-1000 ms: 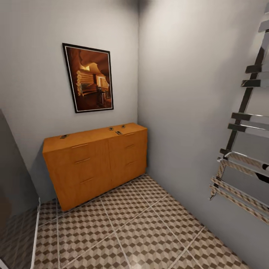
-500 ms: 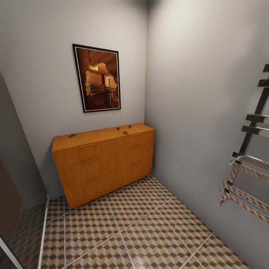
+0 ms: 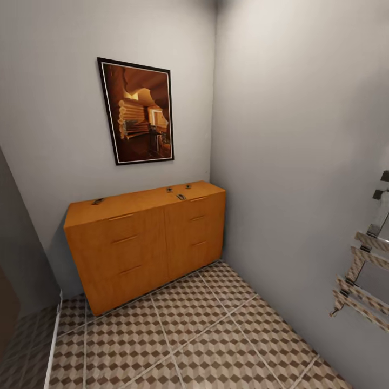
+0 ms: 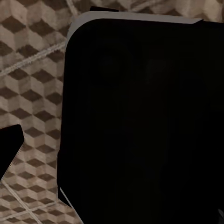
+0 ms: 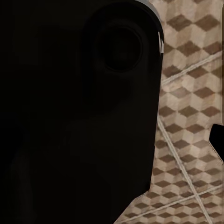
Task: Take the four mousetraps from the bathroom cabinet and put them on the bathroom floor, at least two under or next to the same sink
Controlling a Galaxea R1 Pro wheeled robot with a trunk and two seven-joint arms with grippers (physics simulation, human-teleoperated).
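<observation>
Compared w/ the earlier frame, the head camera had shifted, so the cabinet (image 3: 146,243) sat a bit lower-left in the head view and less of the chrome towel rail (image 3: 361,281) showed at the right edge. Four mousetraps lay on the cabinet top: one near its left end (image 3: 98,201), and three close together near the right end (image 3: 169,190), (image 3: 188,186), (image 3: 180,196). A framed picture (image 3: 138,112) hung on the wall above. The bathroom floor (image 3: 205,335) spread in front. Both wrist views showed dark robot housing over tiles (image 4: 32,74); state of either end effector: cannot tell.
</observation>
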